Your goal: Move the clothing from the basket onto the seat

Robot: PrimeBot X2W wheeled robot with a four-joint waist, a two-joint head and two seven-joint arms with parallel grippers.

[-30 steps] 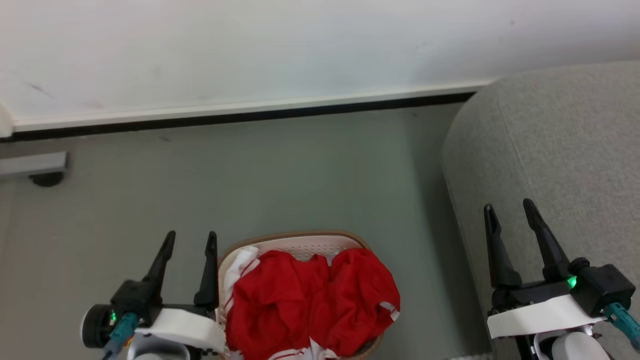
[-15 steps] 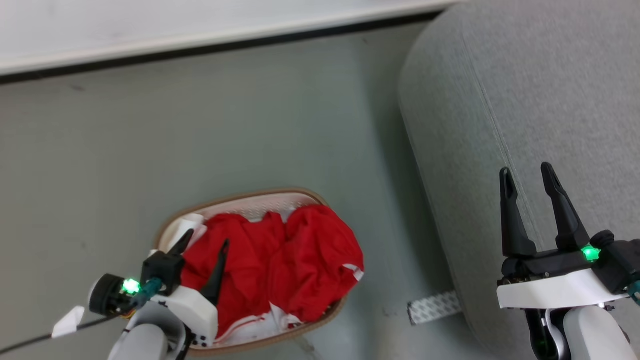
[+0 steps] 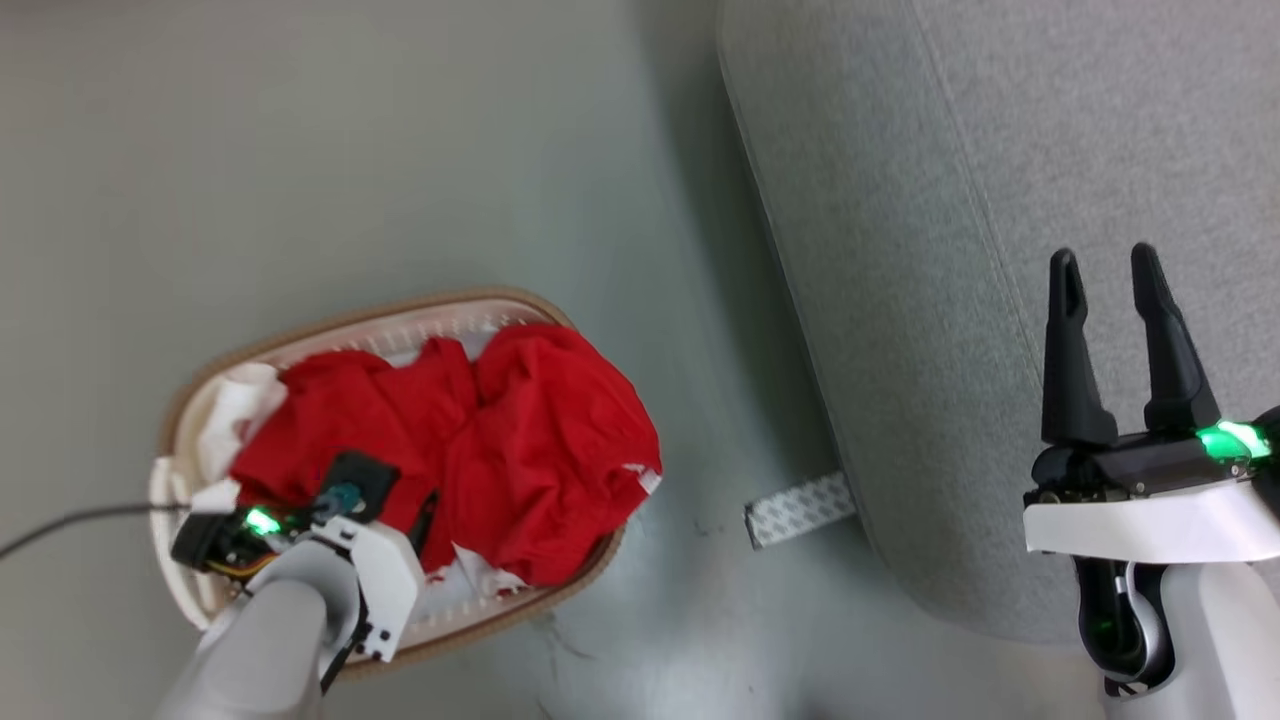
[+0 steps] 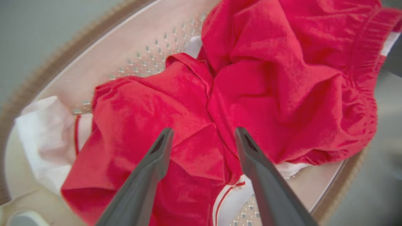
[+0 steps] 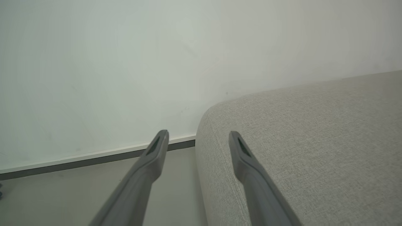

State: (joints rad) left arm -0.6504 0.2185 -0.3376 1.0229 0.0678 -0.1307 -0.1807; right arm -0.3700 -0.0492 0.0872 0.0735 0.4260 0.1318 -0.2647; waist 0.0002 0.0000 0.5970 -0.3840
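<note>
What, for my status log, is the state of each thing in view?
basket: upright on the floor, loaded.
clothing: crumpled in the basket, not gripped.
seat: no clothing on the part in view.
left gripper: open, pointed down at the clothing.
right gripper: open, empty, over the seat.

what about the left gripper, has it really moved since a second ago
Yes. The left gripper moved right relative to the basket: it was outside the basket's left rim, and now, open, it hangs over the clothing inside.
</note>
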